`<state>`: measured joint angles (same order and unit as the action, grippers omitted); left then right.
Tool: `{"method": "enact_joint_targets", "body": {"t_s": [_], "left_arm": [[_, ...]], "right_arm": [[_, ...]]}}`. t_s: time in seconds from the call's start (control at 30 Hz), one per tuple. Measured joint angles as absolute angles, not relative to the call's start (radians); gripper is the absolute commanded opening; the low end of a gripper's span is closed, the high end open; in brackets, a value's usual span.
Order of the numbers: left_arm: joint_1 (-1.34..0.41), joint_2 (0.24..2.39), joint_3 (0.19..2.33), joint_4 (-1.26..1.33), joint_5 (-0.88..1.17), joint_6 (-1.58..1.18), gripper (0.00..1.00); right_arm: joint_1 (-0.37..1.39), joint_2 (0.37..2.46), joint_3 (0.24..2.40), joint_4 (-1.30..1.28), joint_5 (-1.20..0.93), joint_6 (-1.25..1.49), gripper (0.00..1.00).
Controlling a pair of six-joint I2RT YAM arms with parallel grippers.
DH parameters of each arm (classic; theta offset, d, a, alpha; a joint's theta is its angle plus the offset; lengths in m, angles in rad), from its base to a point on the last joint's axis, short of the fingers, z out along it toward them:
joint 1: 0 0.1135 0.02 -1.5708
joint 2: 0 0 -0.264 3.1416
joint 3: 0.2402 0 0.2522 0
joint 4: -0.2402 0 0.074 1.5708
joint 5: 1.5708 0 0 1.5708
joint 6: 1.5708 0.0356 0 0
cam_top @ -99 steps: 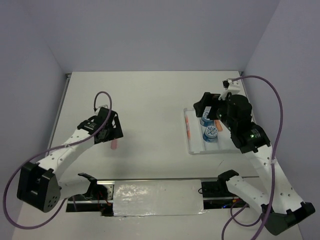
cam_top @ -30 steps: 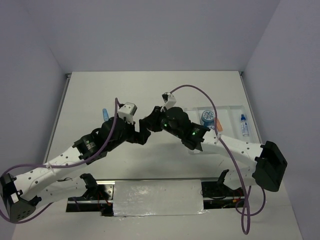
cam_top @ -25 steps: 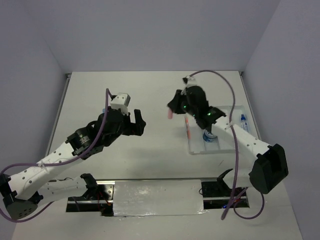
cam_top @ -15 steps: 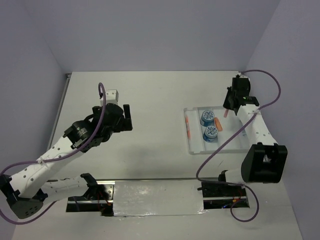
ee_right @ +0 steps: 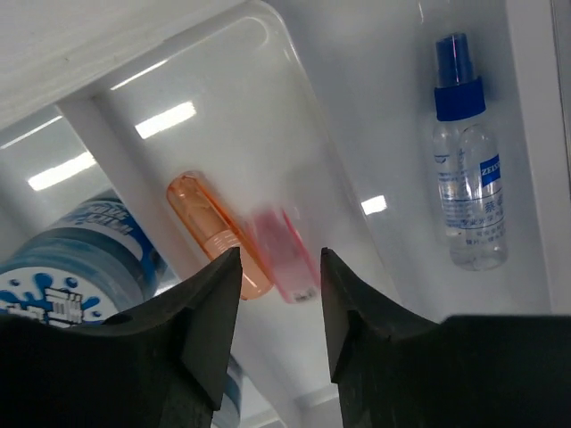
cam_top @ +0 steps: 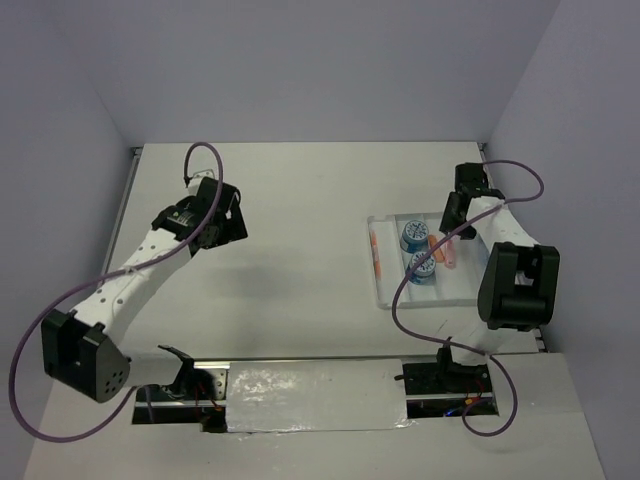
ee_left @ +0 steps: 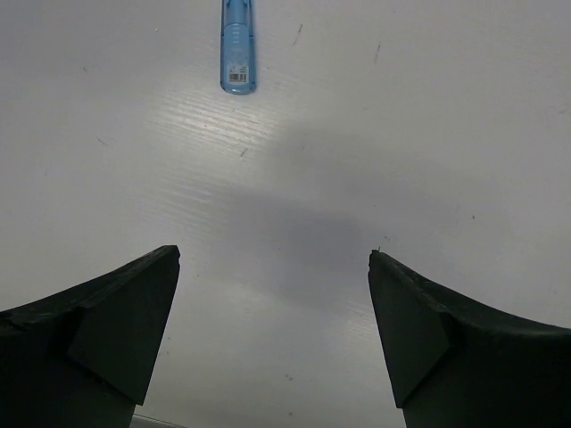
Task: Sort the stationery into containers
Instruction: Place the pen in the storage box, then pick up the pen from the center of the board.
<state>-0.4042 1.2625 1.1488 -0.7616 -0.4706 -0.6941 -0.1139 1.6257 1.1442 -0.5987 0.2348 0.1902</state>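
**Left gripper** (ee_left: 272,334) — released, fingers spread wide with nothing between them, poised over the table (ee_left: 375,134). The blue capsule (ee_left: 237,45) lies on the table ahead of it, well apart.

**Right gripper** (ee_right: 281,312) — released, holding nothing, over the white tray (cam_top: 388,292).

**Tray contents:**
- The pink capsule (ee_right: 284,254), slightly blurred, lies just beside the orange capsule (ee_right: 219,236) in one compartment.
- The clear blue-capped bottle (ee_right: 464,192) lies in the neighbouring compartment.
- Two blue-white jars (cam_top: 412,236) sit in another compartment.
- The orange pen (cam_top: 376,252) lies in the compartment at the far left of the top view.
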Motion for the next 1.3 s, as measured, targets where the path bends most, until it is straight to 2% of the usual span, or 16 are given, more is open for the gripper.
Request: {"method": "enact_joint_targets", "body": {"t_s": [0.03, 0.07, 0.1, 0.13, 0.4, 0.53, 0.63, 0.67, 0.77, 1.07, 1.3], "left_arm": [[-0.387, 1.294, 1.153, -0.756, -0.46, -0.695, 0.99], [-0.371, 1.321, 1.159, -0.751, -0.45, -0.696, 0.99], [-0.355, 1.349, 1.166, -0.742, -0.44, -0.697, 0.99], [-0.337, 1.374, 1.171, -0.728, -0.43, -0.698, 0.99], [-0.206, 1.538, 1.221, -0.636, -0.356, -0.684, 0.95], [-0.137, 1.651, 1.276, -0.624, -0.303, -0.68, 0.89], [-0.098, 1.734, 1.31, -0.616, -0.276, -0.68, 0.88], [-0.09, 1.749, 1.311, -0.616, -0.272, -0.68, 0.87], [-0.07, 1.801, 1.341, -0.635, -0.249, -0.677, 0.75], [-0.056, 1.942, 1.442, -0.65, -0.232, -0.659, 0.73], [-0.051, 2.0, 1.426, -0.644, -0.229, -0.665, 0.61]], "right_arm": [[-0.114, 1.617, 1.144, -0.597, 0.229, 0.191, 0.78], [-0.114, 1.607, 1.144, -0.598, 0.221, 0.199, 0.89], [-0.114, 1.596, 1.144, -0.599, 0.215, 0.197, 0.92], [-0.113, 1.584, 1.144, -0.599, 0.204, 0.194, 1.0], [-0.046, 1.346, 1.145, -0.621, 0.152, 0.201, 1.0], [0.06, 1.133, 1.163, -0.628, 0.114, 0.205, 1.0], [0.15, 1.035, 1.227, -0.64, 0.091, 0.207, 1.0], [0.169, 1.02, 1.246, -0.64, 0.088, 0.208, 1.0], [0.248, 0.991, 1.275, -0.641, 0.08, 0.215, 1.0], [0.349, 0.969, 1.269, -0.678, 0.021, 0.235, 1.0], [0.367, 0.911, 1.27, -0.678, -0.009, 0.244, 1.0]]}}
